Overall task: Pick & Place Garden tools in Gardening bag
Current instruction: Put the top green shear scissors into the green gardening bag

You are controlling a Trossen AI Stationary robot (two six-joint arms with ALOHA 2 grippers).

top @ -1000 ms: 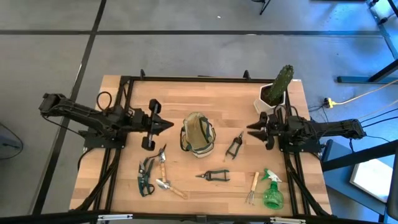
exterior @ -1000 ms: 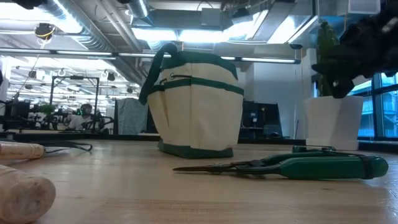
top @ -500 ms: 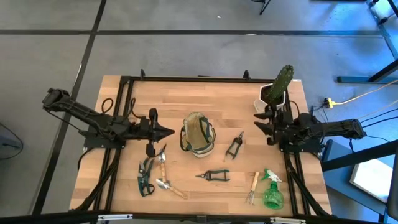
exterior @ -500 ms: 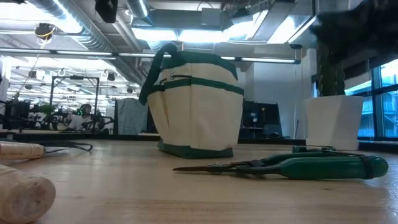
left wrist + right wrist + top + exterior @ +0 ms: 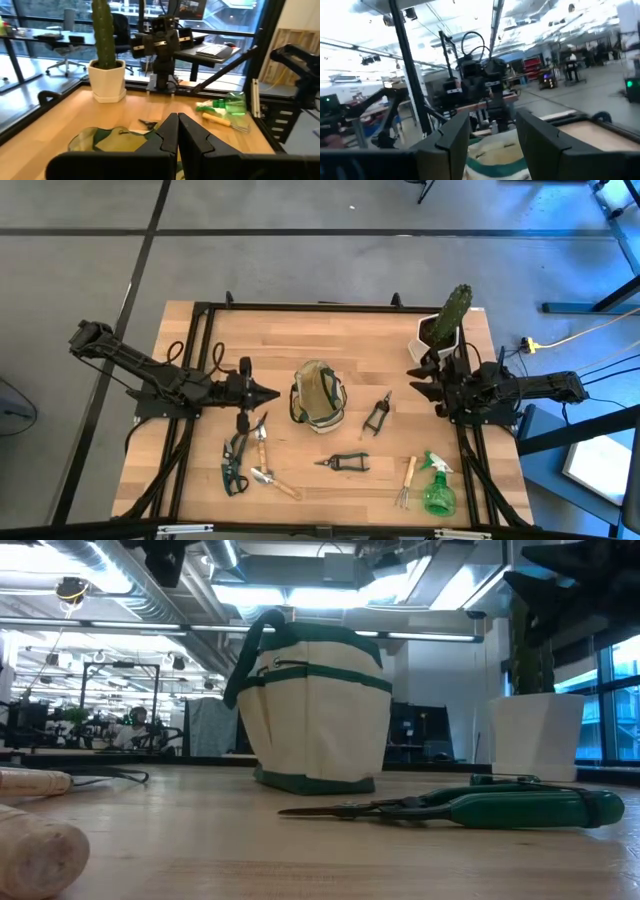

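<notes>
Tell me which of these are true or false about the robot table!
1. The bag stands in the middle of the table. True.
2. The spray bottle is already inside the bag. False: it lies on the table near the right front corner, beside the hand fork.
3. The left gripper is shut. True: its fingers are pressed together, pointing at the bag.
4. The right gripper is holding the cactus. False: it is open and holds nothing; the cactus stands in its white pot behind it.
5. No tool is in a gripper. True.
</notes>
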